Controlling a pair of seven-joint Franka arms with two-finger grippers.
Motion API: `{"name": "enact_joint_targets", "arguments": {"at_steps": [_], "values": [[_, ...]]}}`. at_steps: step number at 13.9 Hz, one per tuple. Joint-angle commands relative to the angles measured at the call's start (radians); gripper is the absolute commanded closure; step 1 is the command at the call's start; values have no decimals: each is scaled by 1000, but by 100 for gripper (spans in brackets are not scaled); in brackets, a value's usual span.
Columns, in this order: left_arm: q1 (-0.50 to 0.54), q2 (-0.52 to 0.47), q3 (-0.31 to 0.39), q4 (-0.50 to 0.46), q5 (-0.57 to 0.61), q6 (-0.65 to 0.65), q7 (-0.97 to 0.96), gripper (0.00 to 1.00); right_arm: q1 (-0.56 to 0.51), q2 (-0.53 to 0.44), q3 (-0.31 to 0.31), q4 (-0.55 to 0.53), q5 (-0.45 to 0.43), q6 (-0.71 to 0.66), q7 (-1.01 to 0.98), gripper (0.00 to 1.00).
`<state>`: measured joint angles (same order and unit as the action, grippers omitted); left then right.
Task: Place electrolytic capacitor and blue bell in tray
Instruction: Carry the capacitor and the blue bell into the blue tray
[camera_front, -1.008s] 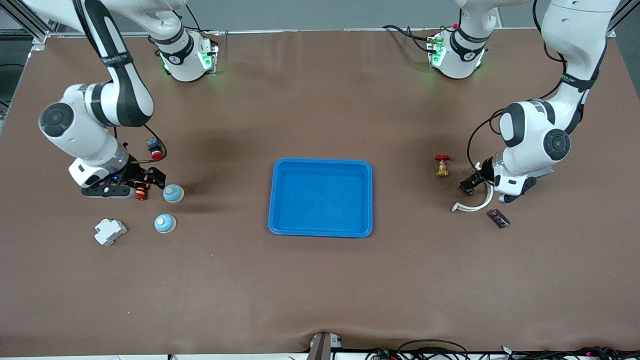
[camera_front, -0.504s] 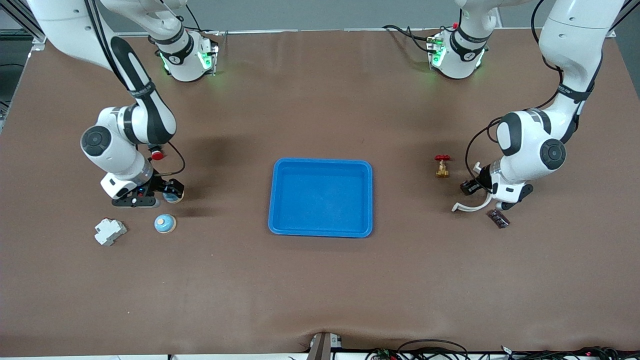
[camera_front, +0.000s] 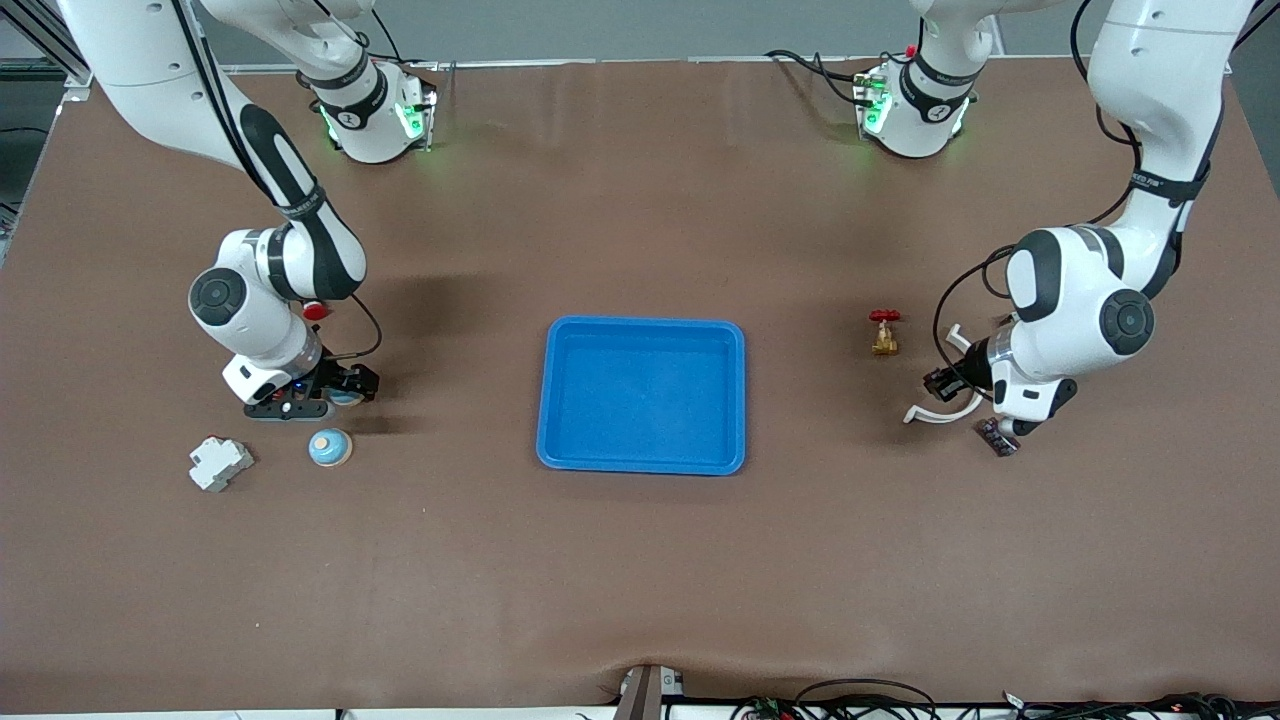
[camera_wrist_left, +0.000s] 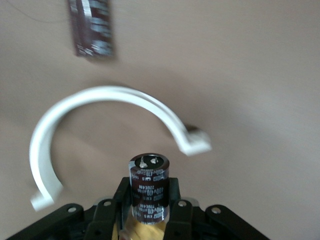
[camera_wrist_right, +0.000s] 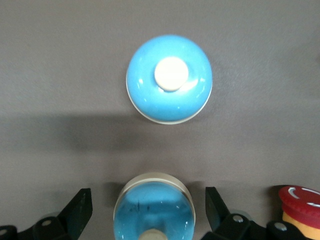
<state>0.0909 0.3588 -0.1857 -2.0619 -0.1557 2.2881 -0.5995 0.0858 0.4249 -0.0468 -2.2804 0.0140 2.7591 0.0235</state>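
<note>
The bright-blue tray (camera_front: 560, 400) lies at the table's middle. My left gripper (camera_wrist_left: 149, 200) is shut on a dark brown electrolytic capacitor (camera_wrist_left: 149, 182) and holds it upright over a white curved clip (camera_wrist_left: 100, 97); this gripper also shows in the front view (camera_front: 940, 383). My right gripper (camera_wrist_right: 150, 215) is open and low, its fingers (camera_wrist_right: 77, 212) standing on either side of a blue bell (camera_wrist_right: 154, 207) without touching it. In the front view that bell (camera_front: 349, 397) peeks out under the right gripper (camera_front: 335, 392). A second blue bell (camera_front: 329, 447) sits nearer the front camera.
A white plastic block (camera_front: 220, 463) lies beside the second bell. A red and yellow button (camera_wrist_right: 300, 200) sits close by the right gripper. A brass valve with a red handle (camera_front: 884, 332), the white clip (camera_front: 938, 414) and a second dark brown capacitor lie near the left gripper.
My right arm has come down and its open gripper now straddles the blue bell. My left gripper, now holding the capacitor, has shifted slightly over the white clip.
</note>
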Motion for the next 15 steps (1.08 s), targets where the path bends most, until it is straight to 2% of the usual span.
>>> {"name": "enact_joint_targets", "arguments": {"at_steps": [1,2,3,4,5,8,10,12,15], "values": [[-10,-20,-78,65,13,-102,-155,100,6,26,-4,5,-13,4,-1,0],[-11,-18,-116,68,13,-101,-219,100,6,26,-4,5,-13,-2,-4,0],[-16,-15,-151,74,13,-93,-282,100,5,25,-4,5,-13,-10,-26,18],[-31,-8,-171,86,11,-81,-346,100,0,25,-4,4,-13,-15,-62,69],[-57,6,-176,106,2,-79,-402,100,-3,23,-4,4,-13,-22,-73,100],[-218,73,-170,186,11,-32,-666,100,6,5,-2,25,-11,-103,-63,100],[-290,152,-163,284,39,-15,-854,100,20,-30,7,97,3,-279,-36,100],[-333,216,-166,359,108,-13,-994,100,87,-55,12,189,4,-460,124,100],[-382,281,-164,405,174,-13,-1108,100,216,-57,12,268,6,-519,353,100]]}}
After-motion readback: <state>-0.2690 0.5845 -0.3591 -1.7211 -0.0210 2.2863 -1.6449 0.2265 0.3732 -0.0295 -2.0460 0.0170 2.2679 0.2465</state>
